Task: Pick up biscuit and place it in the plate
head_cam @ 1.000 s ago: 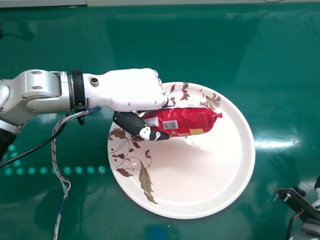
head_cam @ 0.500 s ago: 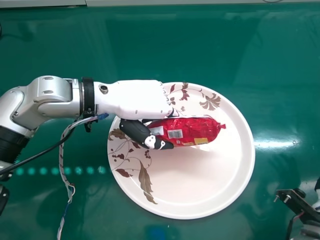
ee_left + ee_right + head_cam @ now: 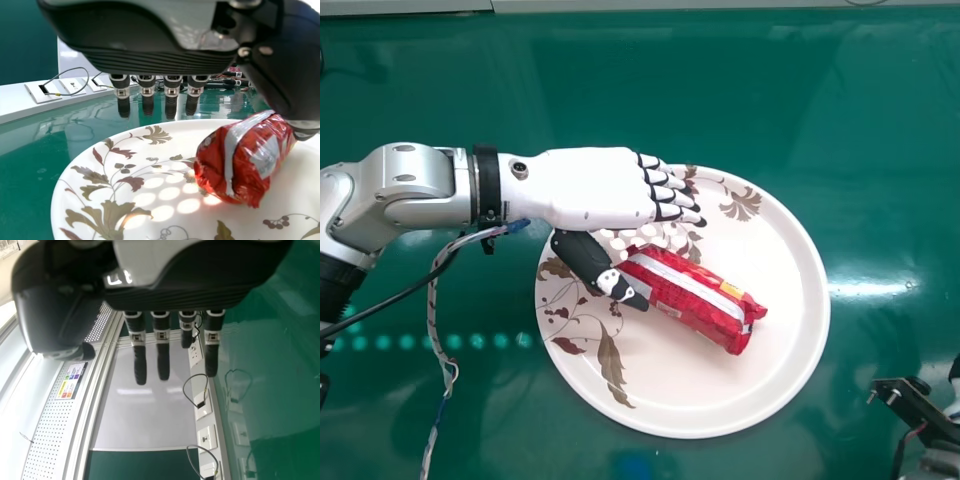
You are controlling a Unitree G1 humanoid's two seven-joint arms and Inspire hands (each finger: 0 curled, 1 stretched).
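Observation:
In the head view my left hand (image 3: 605, 190) is over the upper left part of the plate (image 3: 720, 405), its fingers straight. The red biscuit packet (image 3: 695, 298) lies slantwise on the plate, with the thumb close by its left end; whether they touch I cannot tell. The left wrist view has the left hand (image 3: 171, 92) with fingers extended, and the biscuit packet (image 3: 242, 160) resting on the patterned plate (image 3: 75, 175) near the thumb. My right hand (image 3: 162, 347) has straight fingers in the right wrist view, away from the plate.
The green table (image 3: 880, 120) surrounds the plate. Part of the right arm (image 3: 935, 430) is at the lower right corner. A cable (image 3: 442, 340) hangs from the left wrist. White sockets with wires (image 3: 65, 87) line the table's edge.
My left hand has opened and let go of the packet. It has moved slightly left and away from the robot, while the packet has dropped and turned, its right end nearer the robot.

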